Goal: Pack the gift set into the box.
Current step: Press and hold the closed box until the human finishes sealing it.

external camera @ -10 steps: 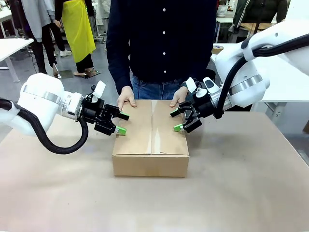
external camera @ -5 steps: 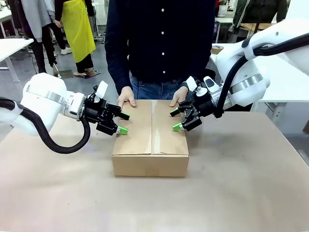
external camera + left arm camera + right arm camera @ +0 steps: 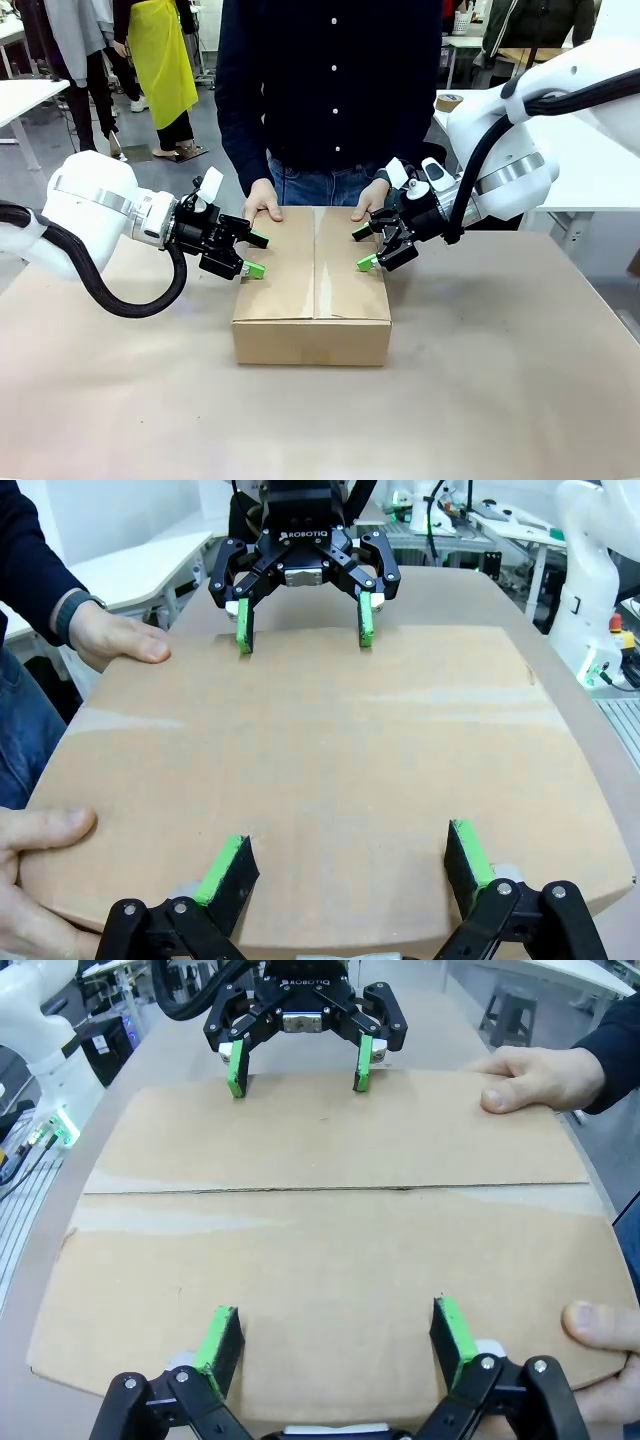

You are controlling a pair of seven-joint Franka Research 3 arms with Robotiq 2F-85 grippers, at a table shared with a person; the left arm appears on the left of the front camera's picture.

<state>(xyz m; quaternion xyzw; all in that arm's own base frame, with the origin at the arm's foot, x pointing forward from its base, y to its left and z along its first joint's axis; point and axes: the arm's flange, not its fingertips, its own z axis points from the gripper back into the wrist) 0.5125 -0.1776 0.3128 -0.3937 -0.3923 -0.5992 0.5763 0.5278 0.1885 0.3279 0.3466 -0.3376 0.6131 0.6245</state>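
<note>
Box (image 3: 312, 272) sits closed mid-surface (image 3: 500, 400), flaps down, centre seam running toward my camera. I see the left gripper (image 3: 255, 255) released, fingers spread at the box's left edge, and the right gripper (image 3: 364, 250) equally wide apart at the right edge. A person's one hand (image 3: 262, 206) and other hand (image 3: 372, 203) rest on the far edge.

Left end effector (image 3: 256, 255) and right end effector (image 3: 362, 250) (both spread) flank the shut box (image 3: 312, 275).

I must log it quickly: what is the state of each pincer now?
Left pincer: open, holding nothing, at the box's left edge.
Right pincer: open, holding nothing, at its right edge.
</note>
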